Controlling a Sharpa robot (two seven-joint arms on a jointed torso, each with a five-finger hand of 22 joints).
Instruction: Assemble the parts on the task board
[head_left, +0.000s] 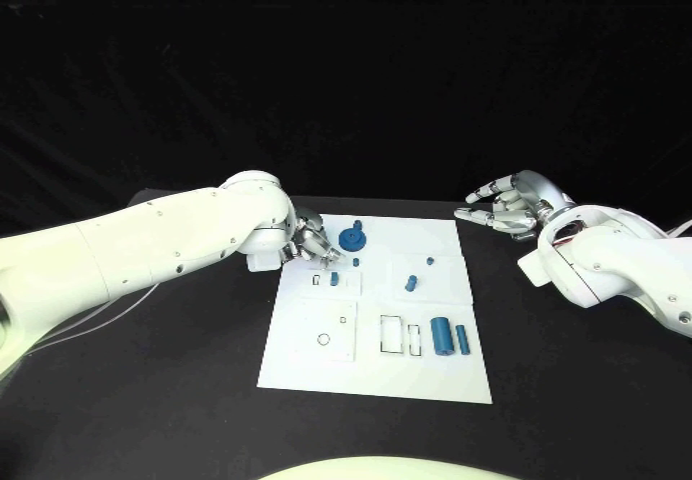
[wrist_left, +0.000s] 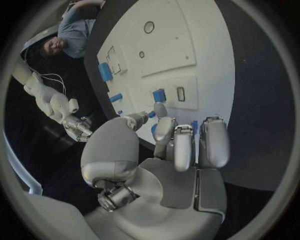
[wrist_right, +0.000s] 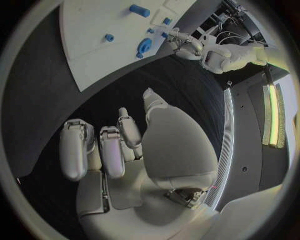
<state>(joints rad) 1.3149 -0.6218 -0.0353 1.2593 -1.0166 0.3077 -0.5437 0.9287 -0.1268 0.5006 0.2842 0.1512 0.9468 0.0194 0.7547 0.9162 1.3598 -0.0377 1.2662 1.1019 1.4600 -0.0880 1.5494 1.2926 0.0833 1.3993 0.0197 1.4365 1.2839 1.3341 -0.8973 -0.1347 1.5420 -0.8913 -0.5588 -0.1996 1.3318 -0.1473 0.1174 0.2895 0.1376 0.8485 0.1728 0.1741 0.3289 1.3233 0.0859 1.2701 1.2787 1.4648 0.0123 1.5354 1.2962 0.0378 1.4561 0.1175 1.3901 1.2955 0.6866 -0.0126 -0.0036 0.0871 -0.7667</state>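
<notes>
Task board recesses clearest from left wrist.

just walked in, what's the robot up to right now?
It is assembling blue parts on the white task board. The left robot hand works at the board's far left, fingertips by a small blue part near the blue gear. The right robot hand hovers off the board over the black table, holding nothing. Two blue cylinders lie unplaced.
</notes>
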